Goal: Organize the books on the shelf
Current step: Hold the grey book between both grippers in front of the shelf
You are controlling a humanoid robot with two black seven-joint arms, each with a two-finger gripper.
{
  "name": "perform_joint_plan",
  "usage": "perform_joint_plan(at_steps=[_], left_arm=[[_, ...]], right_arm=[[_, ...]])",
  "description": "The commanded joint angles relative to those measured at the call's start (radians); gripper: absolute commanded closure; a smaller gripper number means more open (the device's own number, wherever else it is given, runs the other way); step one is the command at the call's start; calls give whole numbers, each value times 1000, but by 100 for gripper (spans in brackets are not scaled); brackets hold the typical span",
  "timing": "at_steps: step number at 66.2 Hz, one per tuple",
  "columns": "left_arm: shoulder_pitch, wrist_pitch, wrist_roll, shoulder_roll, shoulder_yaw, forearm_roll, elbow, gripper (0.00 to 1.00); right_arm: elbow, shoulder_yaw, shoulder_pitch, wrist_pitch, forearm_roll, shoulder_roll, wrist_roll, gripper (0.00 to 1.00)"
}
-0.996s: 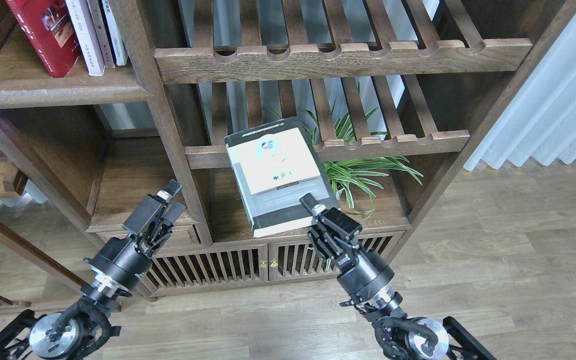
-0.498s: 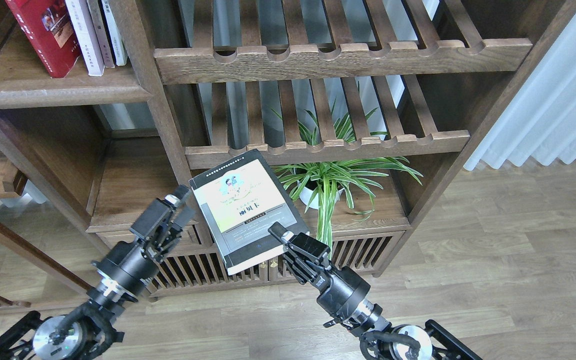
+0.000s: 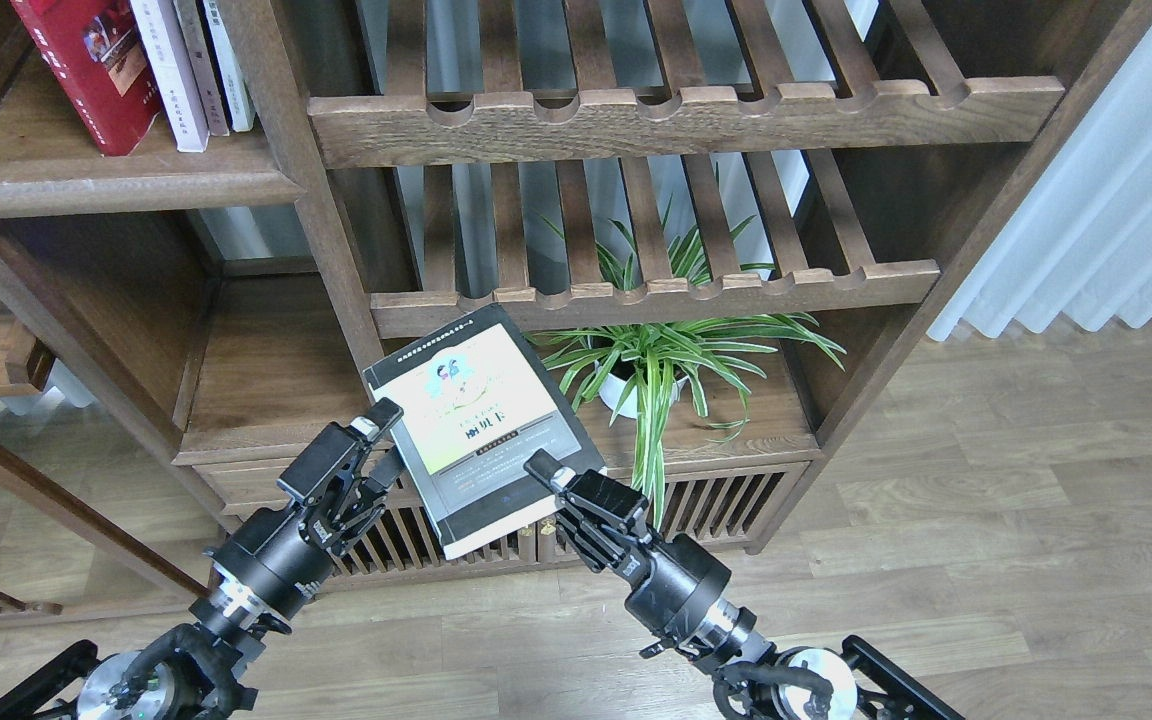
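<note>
Dark wood bookcase (image 3: 336, 250) all over the background, plank floor (image 3: 986, 560) underneath, pale curtain (image 3: 1116, 190) off to the right. Right gripper (image 3: 542, 472) clenched on the near right corner of the thick grey-black book (image 3: 481, 430), one finger lying on top of the cover, book held up in the air, tilted, yellow-green panel facing up. Left gripper (image 3: 386, 435) right up against the book's left edge, jaws spread a bit, upper finger at the cover's left margin; can't really tell if it's touching or just beside it. Behind the held book, past the right jaws, a spider plant (image 3: 666, 360) in a white pot sitting in the lower cubby. Above that, two slatted racks (image 3: 656, 290) with notched front rails. Way up and to the left of both jaws, the flat shelf (image 3: 116, 185) with the rounded front edge, carrying the red book (image 3: 86, 65) leaning left, the pale lavender-white book (image 3: 168, 70) just beside it on the right, plus a couple more thin spines (image 3: 221, 60) next to that. Louvered cabinet doors (image 3: 416, 550) low down, directly behind the left jaws.
</note>
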Motion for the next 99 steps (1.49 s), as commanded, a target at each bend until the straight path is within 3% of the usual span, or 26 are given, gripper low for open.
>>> perform_joint_plan(at_steps=[1, 7, 49, 66, 82, 86, 87, 99], left_arm=[[-3, 0, 43, 13, 4, -24, 1, 7], [-5, 0, 94, 12, 10, -50, 0, 8], [-8, 0, 105, 12, 38, -58, 1, 16], [-11, 0, 105, 2, 38, -58, 6, 43], [-16, 0, 105, 13, 55, -55, 6, 58], [-16, 0, 105, 13, 56, -55, 8, 64], [-14, 0, 105, 13, 58, -55, 9, 69], [-17, 0, 105, 10, 59, -53, 9, 84]], right_arm=[[2, -18, 1, 0, 0, 0, -12, 95], [3, -33, -2, 0, 0, 0, -27, 95], [11, -45, -7, 0, 2, 0, -30, 95], [11, -45, -3, 0, 2, 0, -32, 95], [11, -45, 0, 0, 2, 0, -32, 95], [11, -45, 0, 0, 0, 0, -32, 95], [11, -45, 0, 0, 0, 0, -32, 95], [11, -45, 0, 0, -1, 0, -32, 95]])
